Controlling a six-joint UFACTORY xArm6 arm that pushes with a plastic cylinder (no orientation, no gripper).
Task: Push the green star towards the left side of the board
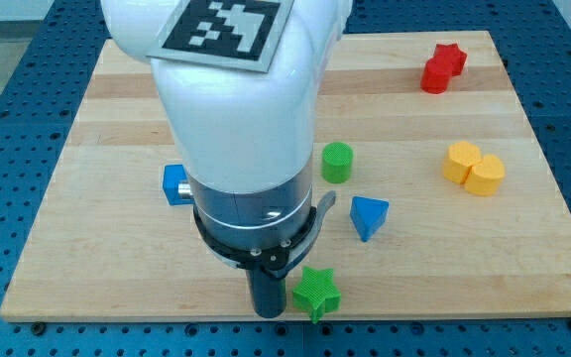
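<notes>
The green star (316, 294) lies near the view's bottom edge of the wooden board (77, 198), a little right of centre. My dark rod comes down just left of it, and my tip (267, 313) sits right beside the star's left side, close to or touching it. The white arm body hides much of the board's middle and top.
A green cylinder (336, 162) stands above the star. A blue triangular block (368, 216) lies to its upper right. A blue block (174, 184) peeks out left of the arm. Two yellow blocks (473, 169) sit at right, two red blocks (443, 67) at top right.
</notes>
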